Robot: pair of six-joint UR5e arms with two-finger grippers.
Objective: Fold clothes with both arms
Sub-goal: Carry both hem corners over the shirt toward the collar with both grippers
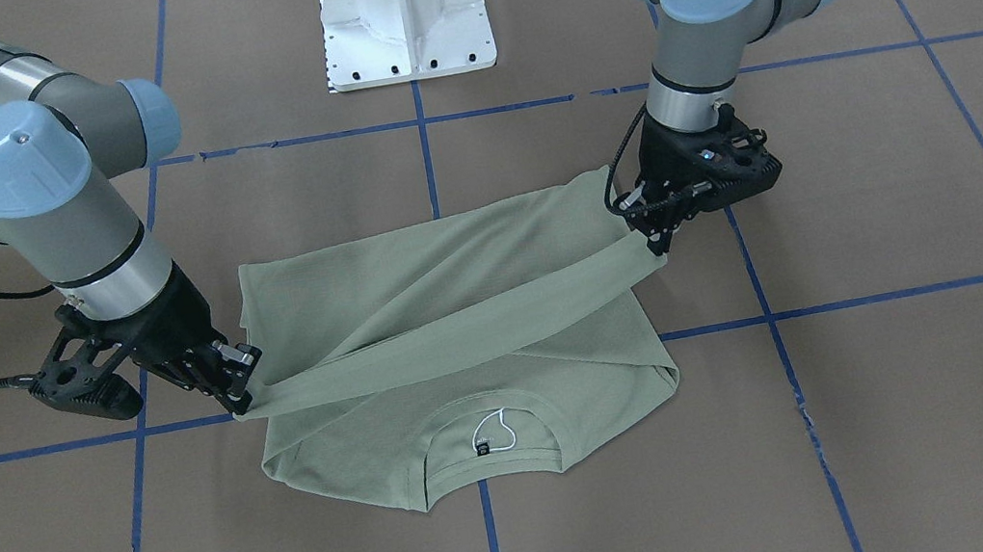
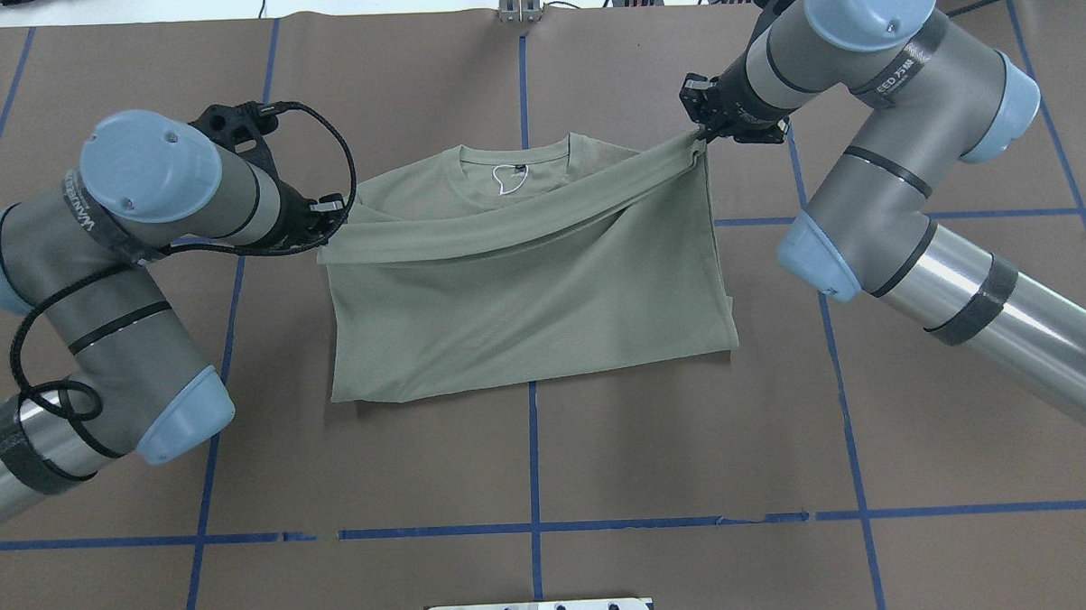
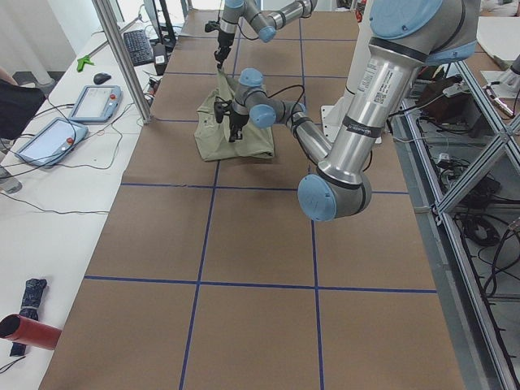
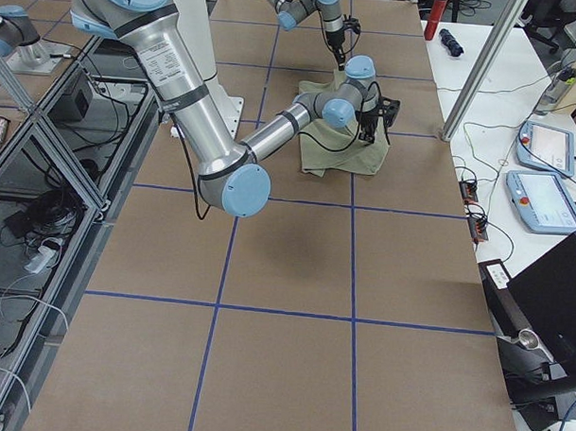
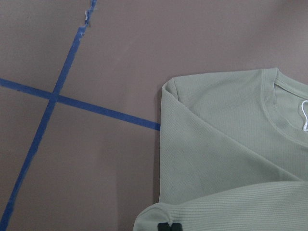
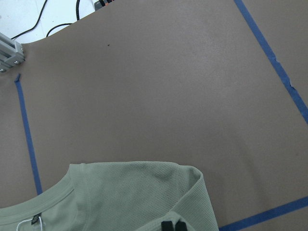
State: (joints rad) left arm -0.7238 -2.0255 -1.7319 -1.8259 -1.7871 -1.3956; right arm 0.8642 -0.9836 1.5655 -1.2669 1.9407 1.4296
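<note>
Left jaws: clenched on shirt (image 2: 525, 315) | right jaws: clenched on shirt | shirt edge taut between

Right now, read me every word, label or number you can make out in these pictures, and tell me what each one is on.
"EED 7388", start hidden: black band on the right arm.
"WANRE", rest curving out of sight: black band on the left arm.
Neck label on the shirt: too small to read.
White stickers on both arms, side views: blurred.
</note>
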